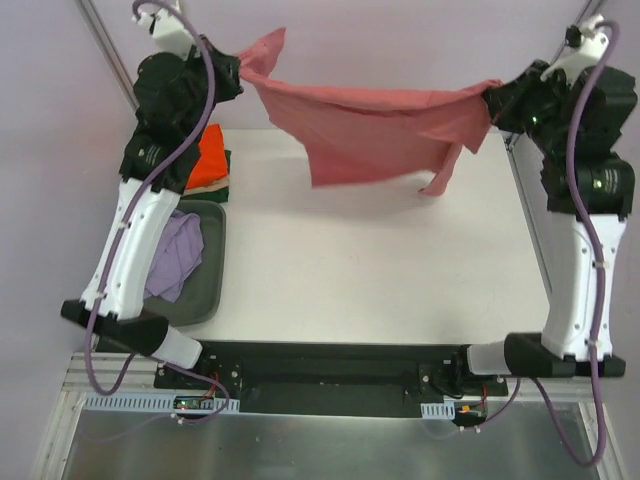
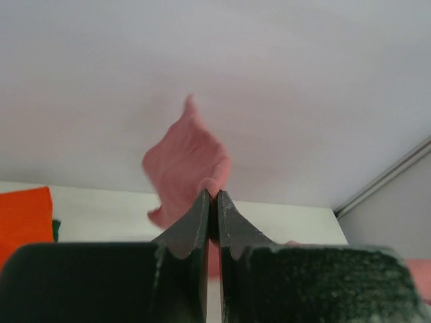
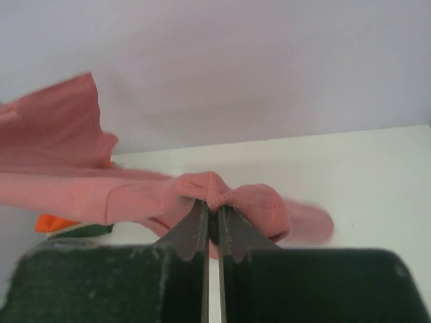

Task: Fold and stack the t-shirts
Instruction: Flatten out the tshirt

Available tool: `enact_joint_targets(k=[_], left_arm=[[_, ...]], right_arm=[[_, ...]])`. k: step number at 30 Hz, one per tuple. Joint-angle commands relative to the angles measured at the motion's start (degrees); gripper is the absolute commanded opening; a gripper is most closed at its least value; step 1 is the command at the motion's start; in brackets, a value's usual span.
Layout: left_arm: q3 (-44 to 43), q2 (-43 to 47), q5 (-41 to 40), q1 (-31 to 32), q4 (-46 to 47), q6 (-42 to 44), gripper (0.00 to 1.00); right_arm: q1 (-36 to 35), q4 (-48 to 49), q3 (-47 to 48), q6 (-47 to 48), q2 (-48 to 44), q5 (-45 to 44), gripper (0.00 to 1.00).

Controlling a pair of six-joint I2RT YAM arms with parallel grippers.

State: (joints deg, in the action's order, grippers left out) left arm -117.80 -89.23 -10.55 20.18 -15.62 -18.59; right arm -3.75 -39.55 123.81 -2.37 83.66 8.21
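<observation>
The rose-red t-shirt (image 1: 372,128) hangs stretched across the upper middle of the frame above the bench (image 1: 380,270), with the left fingers (image 2: 197,229) and right fingers (image 3: 195,232) each clamped on an end. The light, limp cloth sags, so hems or corners look the best places to grip.

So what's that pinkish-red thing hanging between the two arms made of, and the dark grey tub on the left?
The dusty rose-red t-shirt looks like soft matte cloth, probably cotton knit: it sags and creases where it hangs. The dark grey bin looks like rigid moulded plastic: smooth, faintly glossy walls and rounded corners.
</observation>
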Motion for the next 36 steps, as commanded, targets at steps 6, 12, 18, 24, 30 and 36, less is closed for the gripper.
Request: enact_joint_targets(k=[6,12,18,24,30,36], left_arm=[[50.14,27.95,-3.43,-0.15,5.77,-8.38,0.0],[76.73,33.95,1.84,-0.15,5.95,-18.4,0.24],[79.39,33.42,5.35,-0.15,5.42,-20.34,0.99],[77.37,28.51,10.46,0.99,6.03,-22.54,0.99],[73.07,18.23,10.9,8.98,8.32,-23.07,0.99],[67.97,6.63,11.86,11.81,11.04,-23.86,0.99]], right_arm=[[2.08,2.72,-47.19,-3.78,-26.41,3.37,0.03],[2.08,0.18,-76.85,-8.61,-37.68,8.41,0.25],[2.17,-6.5,-76.53,-5.19,-35.15,-0.82,0.94],[2.08,0.6,-77.66,-4.84,-33.57,5.23,0.96],[1.29,7.99,-82.75,-4.66,-29.0,11.75,0.96],[-2.22,11.94,-86.8,-4.66,-21.53,8.67,0.96]])
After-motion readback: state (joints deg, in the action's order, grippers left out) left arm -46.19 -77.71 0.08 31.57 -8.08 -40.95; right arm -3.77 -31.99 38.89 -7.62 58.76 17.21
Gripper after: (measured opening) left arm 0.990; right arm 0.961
